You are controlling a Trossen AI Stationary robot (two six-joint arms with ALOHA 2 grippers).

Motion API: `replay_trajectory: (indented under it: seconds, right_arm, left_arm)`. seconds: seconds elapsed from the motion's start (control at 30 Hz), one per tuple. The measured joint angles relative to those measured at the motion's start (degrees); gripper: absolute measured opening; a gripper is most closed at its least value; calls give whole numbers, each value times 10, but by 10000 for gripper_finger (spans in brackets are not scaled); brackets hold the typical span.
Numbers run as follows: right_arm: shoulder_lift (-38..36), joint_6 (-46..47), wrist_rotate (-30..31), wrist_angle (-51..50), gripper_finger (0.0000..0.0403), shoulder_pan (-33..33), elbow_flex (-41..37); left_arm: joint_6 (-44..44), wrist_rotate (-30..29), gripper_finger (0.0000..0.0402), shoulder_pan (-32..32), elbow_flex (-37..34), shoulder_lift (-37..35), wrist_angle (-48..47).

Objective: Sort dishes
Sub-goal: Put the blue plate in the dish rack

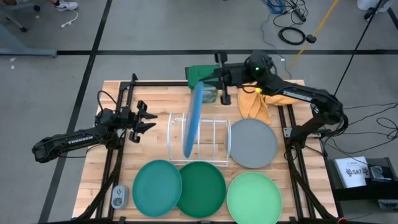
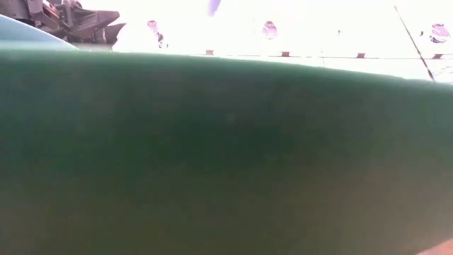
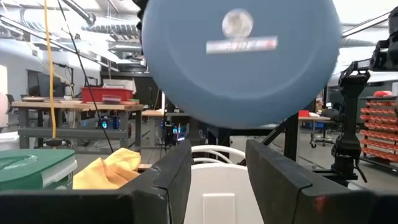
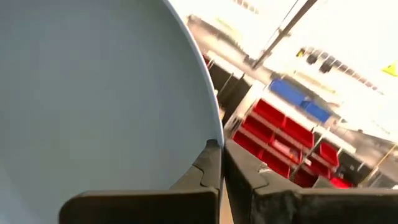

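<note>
A blue plate [image 1: 193, 121] stands on edge in the air over the white wire rack [image 1: 214, 140], held by my right gripper [image 1: 208, 84], which is shut on it. In the left wrist view the blue plate [image 3: 239, 62] turns its face to my left gripper [image 3: 214, 180], above the rack [image 3: 214, 155]. My left gripper [image 1: 146, 121] waits open left of the rack, touching nothing. Flat on the table lie a grey plate [image 1: 253, 143], a teal plate [image 1: 157, 186], a dark green plate [image 1: 202, 188] and a light green plate [image 1: 254, 196]. My right gripper pinches the blue plate's rim [image 4: 211, 140] between its two fingers, at the plate's far edge [image 1: 200, 87]. The fingers reach in about level from the table's far right. The plate hangs upright on edge, clear of the rack and the table.
A green lidded tub [image 1: 199, 73] and an orange cloth [image 1: 255, 102] lie at the far edge, close to my right arm. A small grey device [image 1: 119, 196] sits at the near left corner. The dark green plate [image 2: 226, 156] blocks most of the low view.
</note>
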Motion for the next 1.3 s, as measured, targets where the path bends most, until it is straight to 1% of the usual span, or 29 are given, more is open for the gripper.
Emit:
replay_trajectory:
  seconds: [0.13, 0.23, 0.57, 0.7, 0.87, 1.07, 1.17, 1.3]
  right_arm:
    - [49, 38, -1, 93, 0, 0, 2]
    - [83, 54, 0, 111, 0, 0, 19]
    - [174, 84, -15, 113, 0, 0, 84]
    - [201, 85, -29, 109, 0, -3, 85]
    - [228, 109, -41, 109, 0, -17, 85]
    - [252, 123, -44, 99, 0, -27, 85]
    - [260, 124, -57, 81, 0, -28, 85]
    - [262, 106, -58, 42, 0, -28, 85]
  left_arm:
    - [0, 0, 154, 0, 0, 1, -5]
    - [1, 0, 154, 0, 0, 0, -5]
    - [1, 0, 154, 0, 0, 1, -4]
    - [0, 0, 154, 0, 0, 1, -4]
    - [0, 0, 154, 0, 0, 1, -3]
    - [0, 0, 154, 0, 0, 1, -4]
    - [0, 0, 154, 0, 0, 1, -3]
    - [0, 0, 154, 0, 0, 1, -3]
